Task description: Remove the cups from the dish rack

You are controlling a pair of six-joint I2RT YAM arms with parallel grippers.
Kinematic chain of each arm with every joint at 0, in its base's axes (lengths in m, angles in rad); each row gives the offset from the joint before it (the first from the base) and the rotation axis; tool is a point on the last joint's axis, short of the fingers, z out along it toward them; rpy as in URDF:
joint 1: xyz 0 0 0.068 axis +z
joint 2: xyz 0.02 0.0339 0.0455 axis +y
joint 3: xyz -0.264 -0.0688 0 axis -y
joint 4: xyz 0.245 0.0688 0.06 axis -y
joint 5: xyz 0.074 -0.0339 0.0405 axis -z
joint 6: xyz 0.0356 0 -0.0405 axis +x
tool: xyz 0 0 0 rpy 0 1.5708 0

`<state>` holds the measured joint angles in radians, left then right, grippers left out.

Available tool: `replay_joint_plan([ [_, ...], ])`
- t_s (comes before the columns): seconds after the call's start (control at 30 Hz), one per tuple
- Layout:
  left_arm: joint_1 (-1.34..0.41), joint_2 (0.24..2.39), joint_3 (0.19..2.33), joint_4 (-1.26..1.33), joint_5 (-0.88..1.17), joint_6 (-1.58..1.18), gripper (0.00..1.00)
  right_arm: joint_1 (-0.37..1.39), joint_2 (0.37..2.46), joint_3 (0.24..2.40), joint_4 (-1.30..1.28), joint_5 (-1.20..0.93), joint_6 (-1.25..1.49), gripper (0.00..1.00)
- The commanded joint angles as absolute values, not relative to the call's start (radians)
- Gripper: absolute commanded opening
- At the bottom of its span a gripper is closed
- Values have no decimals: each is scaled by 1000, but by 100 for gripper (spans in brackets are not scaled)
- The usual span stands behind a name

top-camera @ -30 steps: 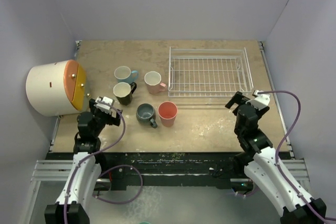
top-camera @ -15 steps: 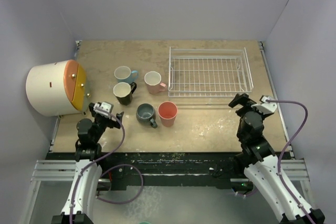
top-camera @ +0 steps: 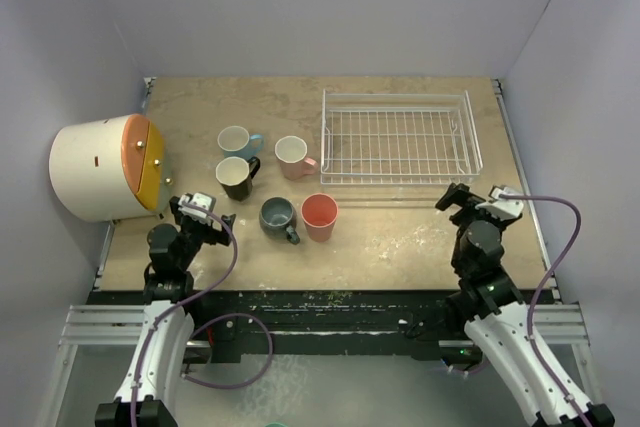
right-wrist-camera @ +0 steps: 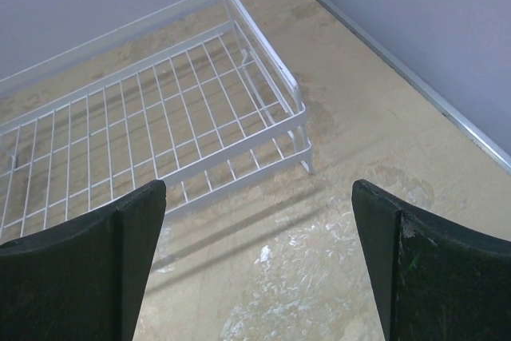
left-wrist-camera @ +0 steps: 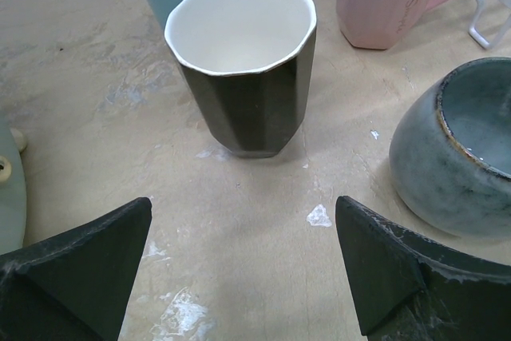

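2 arms sit folded low at the near edge of the tabletop [top-camera: 400, 237], wrists pitched forward. The left fingers [left-wrist-camera: 80, 269] are spread fully apart, gripping nothing, and point at the black mug [top-camera: 236, 178] just ahead. The right fingers [right-wrist-camera: 80, 261] are equally wide and empty, facing the near right corner of the dish rack [top-camera: 400, 183]. All 5 cups stand upright on the tabletop left of the rack: the black mug, light blue mug [top-camera: 236, 140], pale pink mug [top-camera: 292, 155], dark grey-blue mug [top-camera: 277, 215] and salmon-red tumbler [top-camera: 319, 215].

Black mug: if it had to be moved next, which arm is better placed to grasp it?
Left. The left gripper is open and faces the black mug directly; the right gripper is on the far side, at the dish rack.
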<state>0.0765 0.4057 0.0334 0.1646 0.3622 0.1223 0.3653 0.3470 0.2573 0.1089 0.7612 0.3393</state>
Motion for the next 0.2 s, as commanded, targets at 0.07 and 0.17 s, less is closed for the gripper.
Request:
replay_joint_plan([
  [0.07,81,419,48,222,360,106,99,361,275,246,166,713,207,100],
  [0.17,81,407,46,215,358,104,99,362,302,256,161,721,208,100],
])
